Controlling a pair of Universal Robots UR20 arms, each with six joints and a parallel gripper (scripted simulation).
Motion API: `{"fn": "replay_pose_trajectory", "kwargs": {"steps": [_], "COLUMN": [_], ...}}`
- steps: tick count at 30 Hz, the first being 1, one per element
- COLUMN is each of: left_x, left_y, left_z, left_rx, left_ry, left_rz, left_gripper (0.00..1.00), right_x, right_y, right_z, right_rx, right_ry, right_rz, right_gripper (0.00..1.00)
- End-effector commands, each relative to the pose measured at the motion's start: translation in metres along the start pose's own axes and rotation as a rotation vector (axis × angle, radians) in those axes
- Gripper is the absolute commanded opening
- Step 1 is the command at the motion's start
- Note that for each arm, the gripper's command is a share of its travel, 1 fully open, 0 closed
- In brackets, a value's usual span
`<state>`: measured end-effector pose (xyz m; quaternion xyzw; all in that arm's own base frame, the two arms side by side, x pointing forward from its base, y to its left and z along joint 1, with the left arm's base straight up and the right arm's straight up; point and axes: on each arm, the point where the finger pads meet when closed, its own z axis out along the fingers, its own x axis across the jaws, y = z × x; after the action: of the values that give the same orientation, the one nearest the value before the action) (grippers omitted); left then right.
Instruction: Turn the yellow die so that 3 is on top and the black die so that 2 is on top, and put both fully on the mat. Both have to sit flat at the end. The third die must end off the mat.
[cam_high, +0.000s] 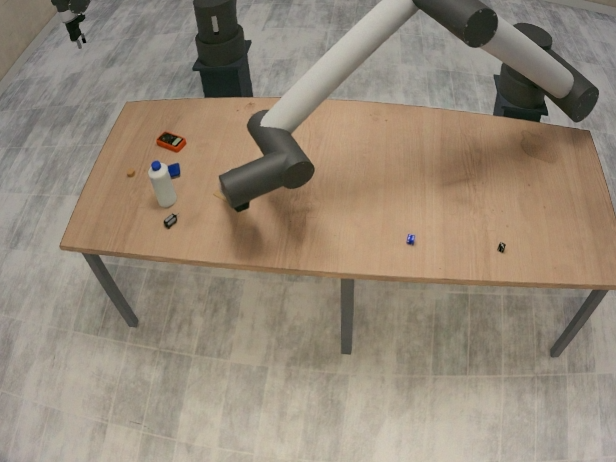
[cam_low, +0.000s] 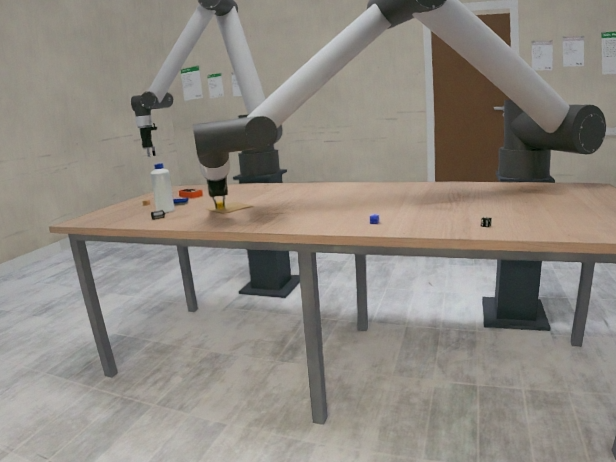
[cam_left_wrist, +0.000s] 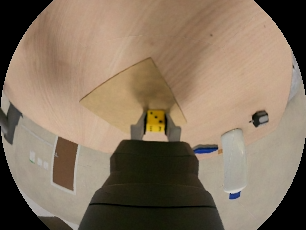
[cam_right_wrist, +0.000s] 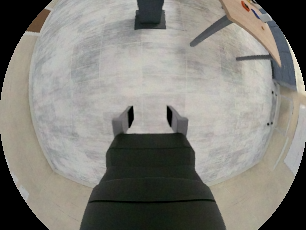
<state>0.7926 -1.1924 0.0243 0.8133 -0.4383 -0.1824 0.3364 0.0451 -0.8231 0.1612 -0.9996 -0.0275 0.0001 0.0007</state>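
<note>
The yellow die (cam_low: 220, 205) (cam_left_wrist: 156, 118) is between the fingers of my left gripper (cam_low: 220, 206) (cam_left_wrist: 155, 119), which is shut on it over the mat (cam_high: 218, 195) (cam_low: 240, 207) (cam_left_wrist: 117, 95), near one corner. The larger die face in the left wrist view seems to show three pips; which number is on top is unclear. The arm hides the die in the top view. The black die (cam_high: 501, 247) (cam_low: 486, 222) and the blue die (cam_high: 410, 239) (cam_low: 374, 219) lie on the table, off the mat. My right gripper (cam_high: 81, 41) (cam_low: 151, 152) (cam_right_wrist: 149, 112) is open and empty, beyond the table.
A white bottle (cam_high: 164, 188) (cam_low: 162, 191) (cam_left_wrist: 234, 160) stands near the mat. A black-grey object (cam_high: 170, 220) (cam_low: 158, 215) (cam_left_wrist: 260, 118), a blue item (cam_high: 174, 170) (cam_low: 181, 201), an orange meter (cam_high: 171, 142) (cam_low: 191, 193) and a small tan piece (cam_high: 131, 173) (cam_low: 146, 203) lie around it.
</note>
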Motion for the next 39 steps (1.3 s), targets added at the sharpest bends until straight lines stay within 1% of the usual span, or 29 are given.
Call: {"fn": "replay_pose_trajectory", "kwargs": {"steps": [1,17,22,31,33,39], "left_x": [0.001,0.001,0.001,0.001,0.001,0.001], "left_y": [0.001,0.004,0.014,0.040,0.040,0.050], "left_z": [-0.001,-0.004,-0.014,-0.040,-0.040,-0.050], "left_rx": [0.000,0.000,0.000,0.000,0.000,0.000], "left_ry": [0.001,0.001,0.001,0.001,0.001,0.001], "left_rz": [0.001,0.001,0.001,0.001,0.001,0.001], "left_gripper": [0.49,0.49,0.49,0.49,0.49,0.49], "right_x": [0.000,0.000,0.000,0.000,0.000,0.000], "right_y": [0.001,0.001,0.001,0.001,0.001,0.001], "right_z": [-0.001,-0.001,-0.001,-0.001,-0.001,-0.001], "right_rx": [-0.001,-0.001,-0.001,-0.001,-0.001,-0.001], "right_ry": [0.000,0.000,0.000,0.000,0.000,0.000], "right_rz": [0.000,0.000,0.000,0.000,0.000,0.000], "right_gripper": [1.00,1.00,1.00,1.00,1.00,1.00]}}
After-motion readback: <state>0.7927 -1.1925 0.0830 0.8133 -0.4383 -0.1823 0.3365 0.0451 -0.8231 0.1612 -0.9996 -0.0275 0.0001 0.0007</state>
